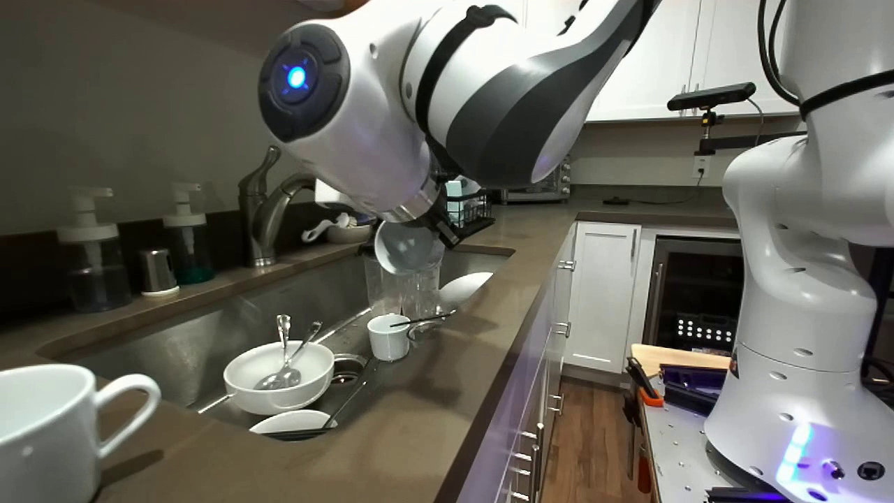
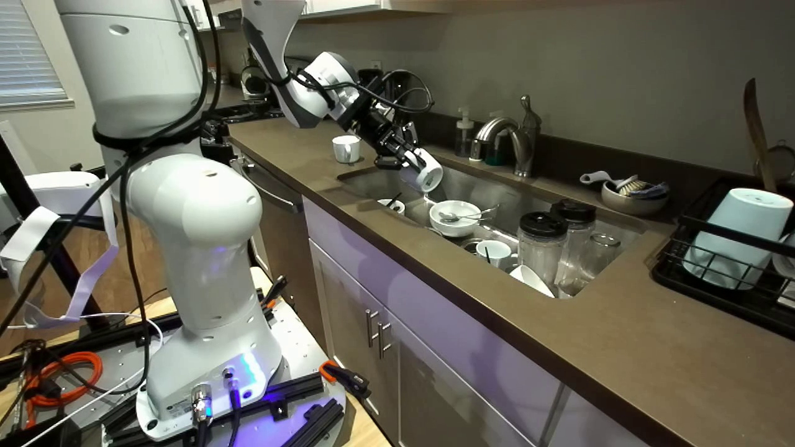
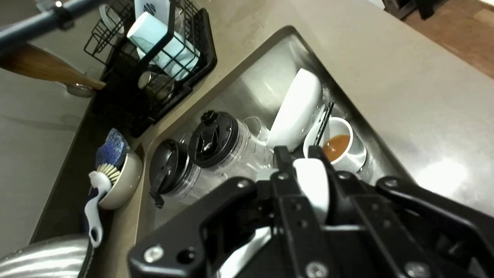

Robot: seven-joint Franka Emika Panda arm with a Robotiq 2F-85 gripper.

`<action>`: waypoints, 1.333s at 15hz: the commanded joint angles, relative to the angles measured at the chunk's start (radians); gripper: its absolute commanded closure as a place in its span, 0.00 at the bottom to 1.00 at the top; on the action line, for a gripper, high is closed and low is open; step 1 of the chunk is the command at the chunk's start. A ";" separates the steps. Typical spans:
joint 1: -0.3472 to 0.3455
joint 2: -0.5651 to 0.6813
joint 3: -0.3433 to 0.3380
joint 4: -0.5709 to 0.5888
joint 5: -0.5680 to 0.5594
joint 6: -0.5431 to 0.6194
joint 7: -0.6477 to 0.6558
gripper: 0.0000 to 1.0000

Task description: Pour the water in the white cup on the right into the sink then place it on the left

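Tilted white cup (image 2: 423,171) hangs above the sink (image 2: 509,202)

The gripper (image 3: 299,154) is closed down to a narrow gap, and in the wrist view a white part of the cup sits pinched in its grasp. In both exterior views the cup leans far over from upright, its mouth showing in one, held clear of the dishes underneath. What it contains cannot be made out.

Down in the sink, a white bowl (image 1: 279,401) with spoons (image 1: 283,378) in it sits just beside the drain (image 1: 349,365). A white mug (image 1: 387,344) stands near it with a dark stick (image 1: 429,319) across its mouth; the wrist view shows brown liquid (image 3: 336,147) inside. Lidded jars (image 2: 542,251) stand near a bowl on its side (image 3: 295,110). The curved faucet (image 2: 523,149) rises behind. On the counter (image 1: 391,454), by the end of the sink, a loop-handled mug (image 1: 49,426) stands upright.
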 commanded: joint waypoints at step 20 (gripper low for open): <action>0.007 -0.043 -0.018 0.053 0.164 0.278 -0.143 0.85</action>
